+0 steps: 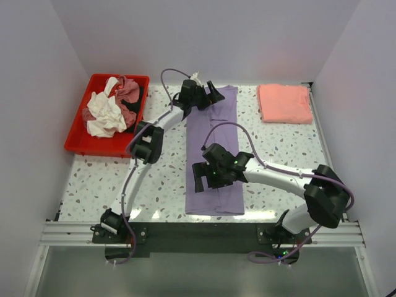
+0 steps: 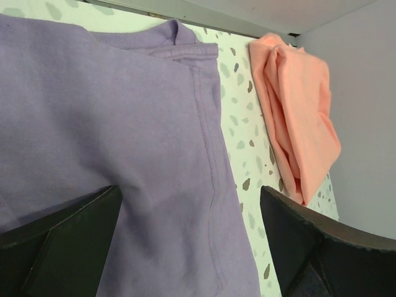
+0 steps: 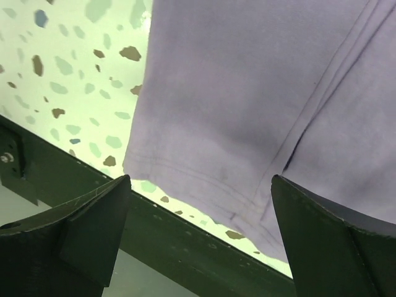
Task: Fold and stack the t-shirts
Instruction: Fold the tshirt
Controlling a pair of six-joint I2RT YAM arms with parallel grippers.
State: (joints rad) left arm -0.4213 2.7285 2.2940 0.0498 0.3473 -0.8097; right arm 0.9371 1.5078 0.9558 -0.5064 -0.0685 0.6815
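The lavender-purple t-shirt [image 1: 215,145] lies folded into a long strip down the middle of the table; it also shows in the left wrist view [image 2: 111,136] and the right wrist view [image 3: 247,93]. My left gripper [image 1: 207,94] is open above its far end. My right gripper [image 1: 207,176] is open above its near half, close to the hem. The salmon-pink t-shirt [image 1: 284,103] lies folded at the far right and shows in the left wrist view [image 2: 297,117]. White [image 1: 105,114], dusty-rose and dark shirts lie bunched in the red tray [image 1: 80,143].
The red tray stands at the far left. The table's dark front rail [image 1: 204,230] runs along the near edge and shows in the right wrist view [image 3: 185,247]. White walls close in the left, right and back.
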